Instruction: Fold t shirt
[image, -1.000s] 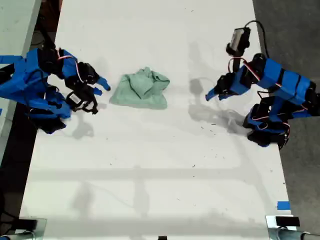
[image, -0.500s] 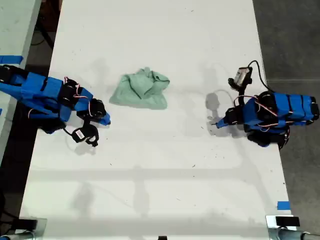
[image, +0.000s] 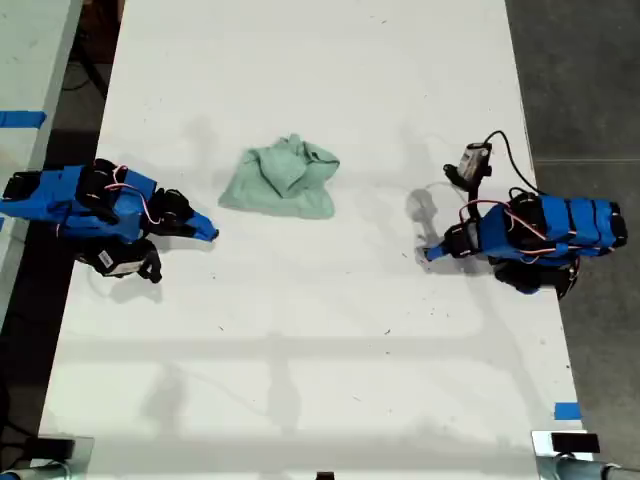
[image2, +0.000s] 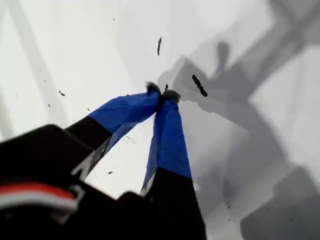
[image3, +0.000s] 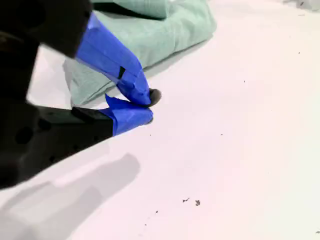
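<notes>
The t shirt (image: 280, 180) is a pale mint-green bunched heap lying on the white table (image: 320, 350), a little above its middle in the exterior view. My second gripper (image: 208, 234) lies low at the exterior view's left, shut on nothing, a short way from the shirt's near edge. The second wrist view shows its blue fingertips (image3: 140, 92) closed together, with the t shirt (image3: 165, 35) just behind them. My first gripper (image: 427, 256) rests at the exterior view's right, apart from the shirt. The first wrist view shows the first gripper (image2: 162, 94) shut over bare table.
Both blue arms lie folded low along the table's side edges in the exterior view. A strip of blue tape (image: 566, 410) marks the table's lower right in the exterior view. Small dark specks (image2: 199, 85) dot the surface.
Both arms have drawn back from the shirt and sunk down to the table, folding in toward their bases. The shirt has not moved.
</notes>
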